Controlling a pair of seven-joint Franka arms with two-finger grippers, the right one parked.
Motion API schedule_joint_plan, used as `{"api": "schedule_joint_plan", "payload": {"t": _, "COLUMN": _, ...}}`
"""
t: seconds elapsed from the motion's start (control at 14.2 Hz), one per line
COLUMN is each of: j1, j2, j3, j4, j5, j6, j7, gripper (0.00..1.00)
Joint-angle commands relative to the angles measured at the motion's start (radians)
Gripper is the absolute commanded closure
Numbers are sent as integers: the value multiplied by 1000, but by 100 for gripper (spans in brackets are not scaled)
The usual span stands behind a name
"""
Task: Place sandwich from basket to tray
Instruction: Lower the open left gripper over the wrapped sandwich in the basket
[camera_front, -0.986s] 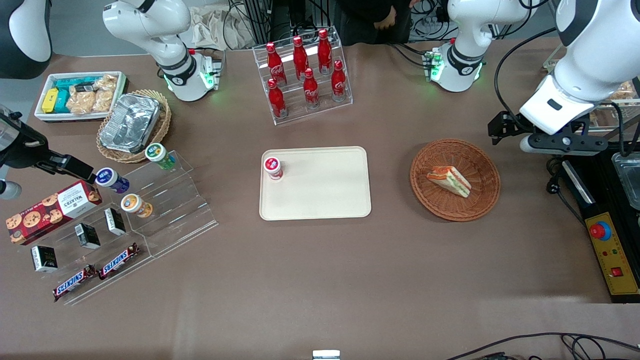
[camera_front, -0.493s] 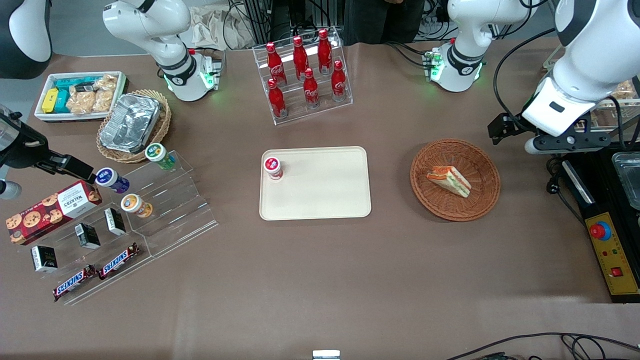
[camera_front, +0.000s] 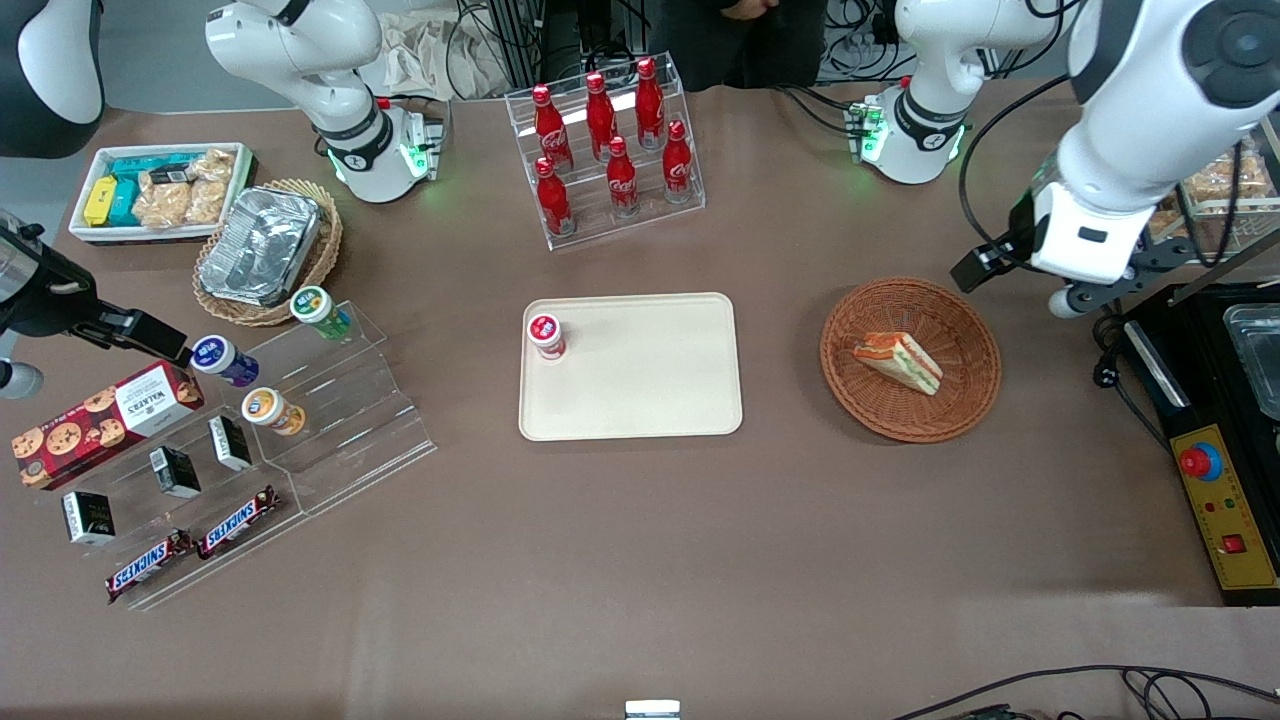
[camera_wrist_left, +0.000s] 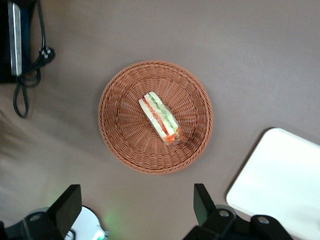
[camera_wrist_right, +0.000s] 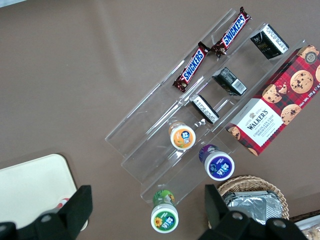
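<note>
In the front view a matte brown bench (camera_front: 640, 560) fills nearly the whole picture. Dark cables and equipment crowd its edge farthest from the camera. The flat rectangular cream-beige plastic tray (camera_front: 640, 385) lies at the middle of the bench, with a small red-capped jar (camera_front: 545, 335) standing on one corner. Toward the working arm's end sits the round reddish-brown woven wicker basket (camera_front: 910, 415), and the small triangular white-bread sandwich (camera_front: 898, 361) lies inside it, its red, green and orange filling showing. The left arm's gripper (camera_front: 1085, 285) hangs above the bench just beside the basket's rim, at the side away from the tray; here I cannot tell how the jaws stand. A clear rack of red bottles (camera_front: 605, 140) stands farther from the camera than the tray.

In the left wrist view the gripper (camera_wrist_left: 135, 207) is above bare brown bench near the basket (camera_wrist_left: 125, 145). Its two dark fingers (camera_wrist_left: 67, 205) are spread wide with nothing between them. The sandwich (camera_wrist_left: 160, 117) rests near the basket's middle, and a corner of the tray (camera_wrist_left: 280, 180) lies close by.

In the right wrist view the bench (camera_wrist_right: 90, 75) carries a clear stepped display (camera_wrist_right: 165, 135) of snack bars and jars.
</note>
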Motion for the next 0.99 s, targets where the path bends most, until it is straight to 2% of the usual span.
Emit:
{"api": "schedule_joint_plan", "payload": {"t": 0.0, "j1": -6, "j2": -73, "j3": -15, "j4": -158, "j5": 2, "j6": 109, "j7": -124, "gripper": 1}}
{"api": "schedule_joint_plan", "payload": {"t": 0.21, "j1": -6, "j2": -107, "j3": -15, "j4": -330, "j5": 2, "j6": 271, "j7": -213, "gripper": 1}}
{"api": "schedule_joint_plan", "payload": {"t": 0.63, "j1": -24, "j2": -82, "j3": -13, "j4": -582, "j5": 25, "j6": 632, "j7": -369, "gripper": 1}}
{"api": "schedule_joint_plan", "payload": {"t": 0.92, "j1": -29, "j2": 17, "j3": -15, "j4": -602, "j5": 135, "j6": 732, "j7": -552, "gripper": 1}}
